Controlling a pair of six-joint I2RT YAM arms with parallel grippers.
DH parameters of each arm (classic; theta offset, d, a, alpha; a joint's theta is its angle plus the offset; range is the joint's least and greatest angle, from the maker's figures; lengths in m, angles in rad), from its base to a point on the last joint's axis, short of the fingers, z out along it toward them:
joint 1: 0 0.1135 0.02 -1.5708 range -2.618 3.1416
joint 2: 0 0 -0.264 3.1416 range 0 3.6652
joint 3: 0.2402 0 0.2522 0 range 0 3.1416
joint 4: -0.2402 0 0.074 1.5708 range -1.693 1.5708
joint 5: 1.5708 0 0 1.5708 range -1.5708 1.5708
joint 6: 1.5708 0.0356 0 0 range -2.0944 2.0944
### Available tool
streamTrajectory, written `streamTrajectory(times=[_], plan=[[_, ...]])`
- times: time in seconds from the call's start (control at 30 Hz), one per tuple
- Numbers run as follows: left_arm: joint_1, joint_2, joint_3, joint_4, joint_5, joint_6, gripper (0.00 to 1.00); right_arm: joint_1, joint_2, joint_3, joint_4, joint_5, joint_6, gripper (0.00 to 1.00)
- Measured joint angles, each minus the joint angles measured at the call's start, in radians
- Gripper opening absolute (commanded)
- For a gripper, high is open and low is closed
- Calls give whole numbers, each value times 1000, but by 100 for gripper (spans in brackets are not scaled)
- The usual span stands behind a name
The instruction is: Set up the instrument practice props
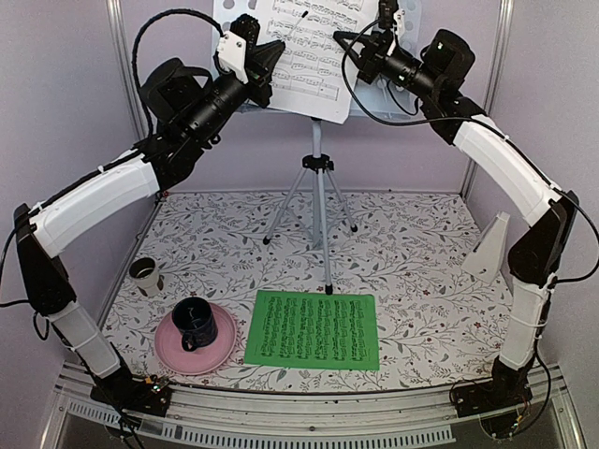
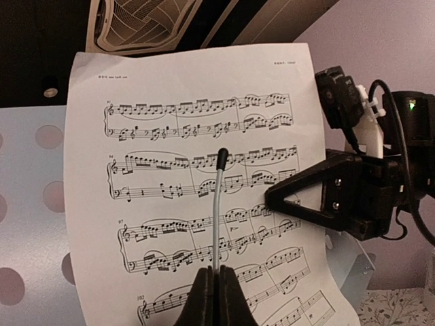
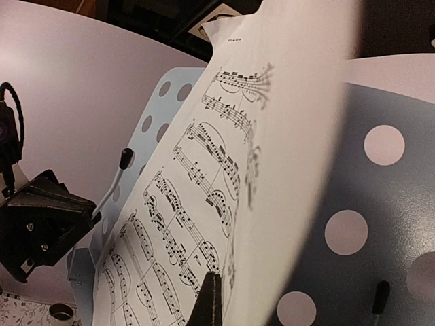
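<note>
The pale-blue perforated music stand [image 1: 318, 187] stands on its silver tripod at the back centre. A white sheet of music [image 1: 309, 47] leans on its desk [image 2: 34, 204]. My left gripper [image 2: 217, 270] is shut on the stand's thin silver page-holder wire [image 2: 216, 217], whose black tip lies over the page. My right gripper [image 3: 212, 277] is shut on the right edge of the white sheet [image 3: 204, 183], which curls toward its camera. The green sheet of music [image 1: 314, 329] lies flat on the table in front. The white pyramid metronome [image 1: 491, 248] stands at the right.
A dark mug [image 1: 195, 323] sits on a pink plate [image 1: 220, 351] at the front left, with a small beige cup [image 1: 145, 274] behind it. Lilac walls close in the back and sides. A floral cloth [image 1: 412, 253] covers the table.
</note>
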Motion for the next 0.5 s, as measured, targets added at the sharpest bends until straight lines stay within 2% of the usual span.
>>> streamTrajectory(times=[0.5], plan=[[0,-1,-15,26,7,0,0,45,89,93,114,-63,-58,2]])
